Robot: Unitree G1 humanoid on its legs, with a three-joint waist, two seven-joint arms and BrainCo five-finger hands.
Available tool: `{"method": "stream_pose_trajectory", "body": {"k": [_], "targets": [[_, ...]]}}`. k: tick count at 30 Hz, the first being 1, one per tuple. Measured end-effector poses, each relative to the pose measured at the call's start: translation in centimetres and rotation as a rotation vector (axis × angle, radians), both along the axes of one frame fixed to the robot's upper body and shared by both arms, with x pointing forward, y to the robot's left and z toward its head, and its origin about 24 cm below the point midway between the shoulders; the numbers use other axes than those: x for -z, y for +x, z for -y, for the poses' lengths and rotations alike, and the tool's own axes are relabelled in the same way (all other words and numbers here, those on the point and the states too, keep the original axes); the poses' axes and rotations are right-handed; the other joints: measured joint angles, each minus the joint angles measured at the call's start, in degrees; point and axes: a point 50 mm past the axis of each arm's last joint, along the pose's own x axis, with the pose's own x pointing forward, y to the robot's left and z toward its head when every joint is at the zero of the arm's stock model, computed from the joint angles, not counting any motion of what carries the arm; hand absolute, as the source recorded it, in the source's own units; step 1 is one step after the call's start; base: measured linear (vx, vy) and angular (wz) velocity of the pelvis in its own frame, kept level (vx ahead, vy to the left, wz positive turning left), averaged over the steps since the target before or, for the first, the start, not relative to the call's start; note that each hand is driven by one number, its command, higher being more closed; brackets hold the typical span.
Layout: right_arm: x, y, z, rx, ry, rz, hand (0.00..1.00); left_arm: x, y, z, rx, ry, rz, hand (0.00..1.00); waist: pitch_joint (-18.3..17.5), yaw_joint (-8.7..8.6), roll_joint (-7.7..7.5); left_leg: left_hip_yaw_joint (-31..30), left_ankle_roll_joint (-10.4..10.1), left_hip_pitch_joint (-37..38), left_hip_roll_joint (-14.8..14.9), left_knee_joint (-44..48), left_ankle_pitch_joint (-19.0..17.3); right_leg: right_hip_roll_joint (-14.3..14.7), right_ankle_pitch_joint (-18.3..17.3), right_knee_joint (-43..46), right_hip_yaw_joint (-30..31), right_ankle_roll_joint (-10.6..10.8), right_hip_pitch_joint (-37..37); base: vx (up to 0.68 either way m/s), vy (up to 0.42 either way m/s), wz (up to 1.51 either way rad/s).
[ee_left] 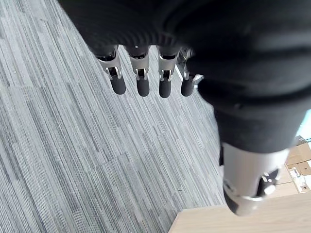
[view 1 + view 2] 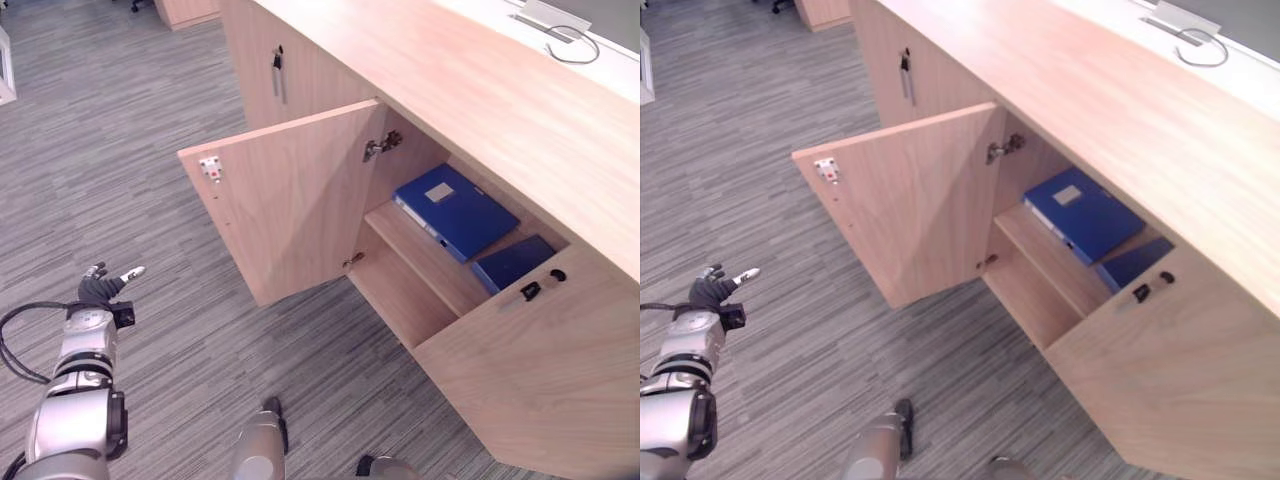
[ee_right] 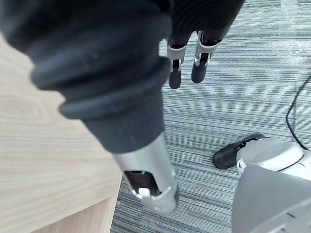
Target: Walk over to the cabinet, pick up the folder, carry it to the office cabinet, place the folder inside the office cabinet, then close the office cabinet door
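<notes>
The office cabinet (image 2: 290, 200) is matt wood — folder (image 2: 455, 210) smooth plastic — carpet (image 2: 120, 150) rough.

I see grey striped carpet (image 2: 120, 150) running across the whole floor in front of me. At the far end of the room stands another pale wooden unit (image 2: 188, 10), with the dark foot of a chair (image 2: 136, 5) just beside it. A white object (image 2: 4, 65) pokes in at the left edge; I can't tell what it is. Off to the right, on a whitish surface (image 2: 615, 80), a thin cable (image 2: 580, 50) lies in a loop, touching a flat grey plate (image 2: 548, 17). A key with a dark fob (image 2: 277, 60) hangs from a lock. Through the left wrist camera I make out brown box-like things at the right edge.
</notes>
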Motion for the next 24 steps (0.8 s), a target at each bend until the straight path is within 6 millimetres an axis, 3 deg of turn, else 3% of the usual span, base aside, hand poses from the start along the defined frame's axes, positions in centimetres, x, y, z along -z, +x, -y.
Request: {"method": "stream_pose_trajectory", "body": {"k": [1,2,3,4,8,12,19,22,24], "targets": [[0.0,-0.1,0.2,0.005,-0.002,-0.001,0.0,0.1,-0.2,-0.3,-0.009,0.001,-0.008,0.0,-0.2,-0.19,0.51,-0.52,-0.69,0.74,0.99,-1.71,1.45,-0.24,-0.28,0.14,0.15,1.07,0.06,0.05,0.411,0.12],[0.0,-0.4,0.3,0.01,-0.001,-0.004,0.0,-0.1,-0.3,-0.5,-0.016,0.002,-0.011,0.0,-0.33,-0.78,0.57,0.41,-3.86,1.14,0.9,-3.63,7.01,-1.29,-0.79,0.66,0.12,2.41,0.07,0.06,0.44,0.11],[0.3,-0.6,-0.8,0.019,0.028,-0.007,0.0,-0.4,-0.6,-1.0,-0.027,0.013,-0.011,0.0,-0.85,-0.33,-1.63,2.11,-3.68,1.74,-2.14,-5.54,7.67,-4.55,-0.65,0.99,0.8,3.04,-1.4,0.1,0.479,-0.03],[0.5,-0.3,-1.9,0.02,0.056,0.002,0.0,-0.4,-1.2,-1.7,-0.048,0.019,-0.019,0.0,-1.67,0.71,-3.06,4.7,-2.18,2.29,-4.56,-8.22,8.64,-7.42,2.14,0.58,2.49,3.88,-2.84,0.09,0.338,-0.21],[0.6,0.6,-2.6,-0.007,0.073,0.015,0.0,0.4,-3.2,-2.9,-0.091,0.026,-0.061,0.0,-1.89,2.87,-2.99,10.88,0.34,6.41,-6.95,-12.39,9.23,-10.75,8.56,-0.22,7.16,5.07,-5.16,0.09,0.285,-0.69],[0.4,2.0,-2.8,-0.102,0.057,0.03,0.0,0.9,-3.2,-2.6,-0.065,0.049,-0.096,0.0,-3.91,1.9,-3.07,14.6,2.73,6.97,-8.71,-16.72,10.79,-12.36,13.5,-1.63,7.82,4.99,-8.93,0.04,0.239,-0.47],[0.4,1.7,-2.6,-0.135,0.048,0.015,0.0,2.1,-1.3,0.2,0.071,0.106,-0.175,0.0,-4.69,0.89,-3.19,15.36,2.99,7.98,-10.11,-19.71,12.63,-13.25,12.83,-3.34,6.32,6.0,-9.22,-0.02,0.041,-0.08],[0.3,1.8,-2.1,-0.14,0.036,0.016,0.0,1.7,0.0,1.5,0.143,0.147,-0.178,0.0,-4.72,0.51,-3.23,15.24,2.62,7.69,-10.02,-20.04,13.0,-13.25,11.23,-3.58,6.01,7.7,-9.24,-0.06,-0.044,-0.03],[0.2,1.9,-2.1,-0.141,0.033,0.019,0.0,1.1,0.9,2.1,0.178,0.174,-0.17,0.0,-4.89,-0.18,-3.39,15.11,2.74,7.16,-9.94,-20.09,13.36,-13.27,7.98,-4.26,5.0,7.9,-9.23,-0.07,-0.094,0.02]]}}
